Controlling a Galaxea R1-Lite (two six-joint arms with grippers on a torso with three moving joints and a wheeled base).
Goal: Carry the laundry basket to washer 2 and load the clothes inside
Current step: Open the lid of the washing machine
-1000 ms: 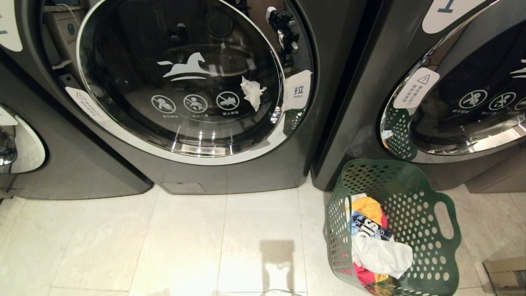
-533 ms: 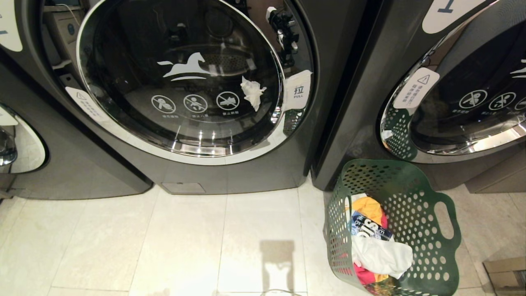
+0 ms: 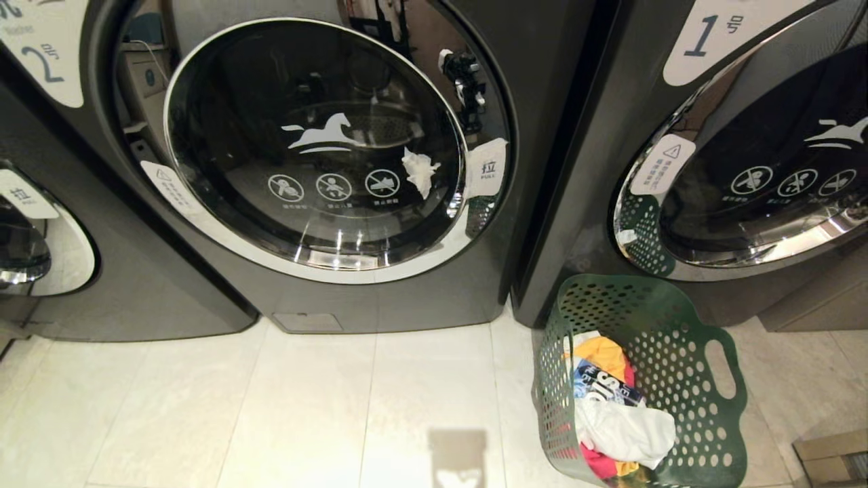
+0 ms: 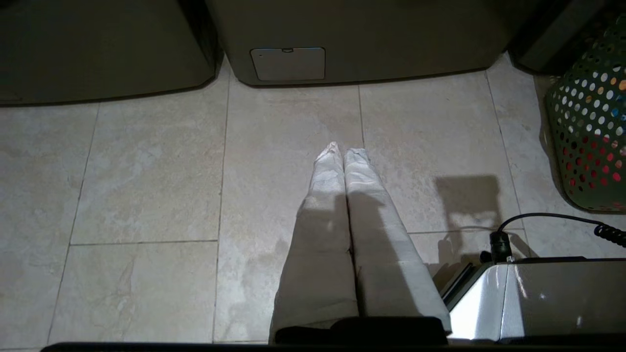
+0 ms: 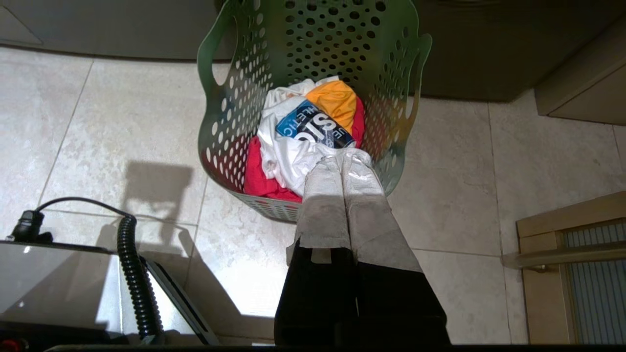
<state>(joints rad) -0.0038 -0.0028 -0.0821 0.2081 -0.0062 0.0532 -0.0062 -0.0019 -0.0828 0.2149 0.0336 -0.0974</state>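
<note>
Camera view tilted up since earlier, things unmoved; laundry basket (image 3: 644,386) sits right of washer 2 (image 3: 319,149), beneath the empty, pinched-shut right gripper (image 5: 345,159); left gripper (image 4: 342,149) likewise closed.

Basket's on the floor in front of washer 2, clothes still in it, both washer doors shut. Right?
Not quite. The basket sits on the floor in front of washer 1, just right of washer 2, as the head view shows. The rest holds: the clothes lie in the basket and both doors are shut.
</note>
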